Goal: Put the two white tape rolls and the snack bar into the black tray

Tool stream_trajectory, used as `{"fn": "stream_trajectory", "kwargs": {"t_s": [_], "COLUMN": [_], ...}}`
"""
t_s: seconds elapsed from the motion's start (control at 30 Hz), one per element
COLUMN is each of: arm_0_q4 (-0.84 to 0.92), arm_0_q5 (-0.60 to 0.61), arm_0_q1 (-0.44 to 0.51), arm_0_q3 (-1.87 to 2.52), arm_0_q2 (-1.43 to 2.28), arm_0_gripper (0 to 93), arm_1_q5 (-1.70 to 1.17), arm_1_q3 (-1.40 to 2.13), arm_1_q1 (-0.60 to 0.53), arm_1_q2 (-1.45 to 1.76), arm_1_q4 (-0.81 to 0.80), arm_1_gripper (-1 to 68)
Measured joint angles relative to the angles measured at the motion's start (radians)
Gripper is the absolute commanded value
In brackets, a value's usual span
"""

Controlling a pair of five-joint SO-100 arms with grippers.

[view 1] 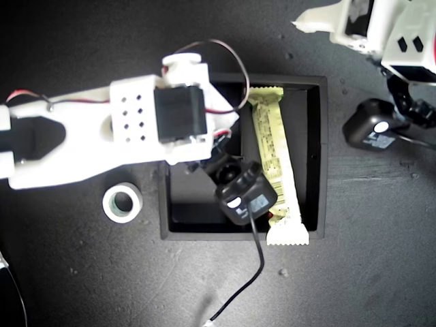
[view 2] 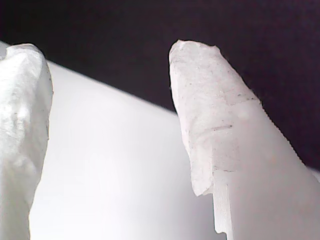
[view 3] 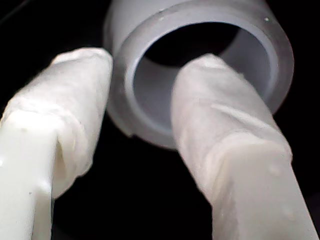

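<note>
Second gripper (view 3: 147,67): partly open. One padded finger (view 3: 225,130) reaches into the hole of a white tape roll (view 3: 250,45) and the other stands outside its wall. The wall lies between them, but I cannot tell whether they are pinching it.
Held roll, handling: judged light and stiff, with a smooth, slippery wall. A pinch through the wall, as set up here, looks like the right hold.
Held roll, place: black surface behind it. Whether that is the tray floor cannot be told.
Arm over tray (view 1: 88,129): reaches in from the exterior view's left. Its jaws are hidden under its wrist camera (view 1: 245,194).
Black tray (view 1: 320,157): middle of the exterior view.
Snack bar (view 1: 272,136): lies in the tray's long compartment, on the exterior view's right. One crimped end overhangs the wall.
Snack bar, handling: judged light, with a slick wrapper. Best taken across its narrow middle.
Loose tape roll (view 1: 111,203): flat on the table, just outside the tray, on the exterior view's left. It is free to take by its wall.
First gripper (view 2: 110,55): fingers well apart, holding nothing.
</note>
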Motion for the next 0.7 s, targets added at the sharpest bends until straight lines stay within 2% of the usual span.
{"fn": "stream_trajectory", "kwargs": {"t_s": [0.33,0.7], "arm_0_q4": [0.0,0.0], "arm_0_q5": [-0.009,0.009], "arm_0_q1": [0.0,0.003], "arm_0_q3": [0.092,0.393], "arm_0_q2": [0.043,0.437], "arm_0_gripper": [17.6,17.1], "arm_1_q5": [0.0,0.0], "arm_1_q3": [0.009,0.176], "arm_1_q1": [-0.009,-0.069], "arm_1_q2": [0.0,0.129], "arm_1_q4": [0.0,0.0], "arm_1_gripper": [14.4,14.1]}}
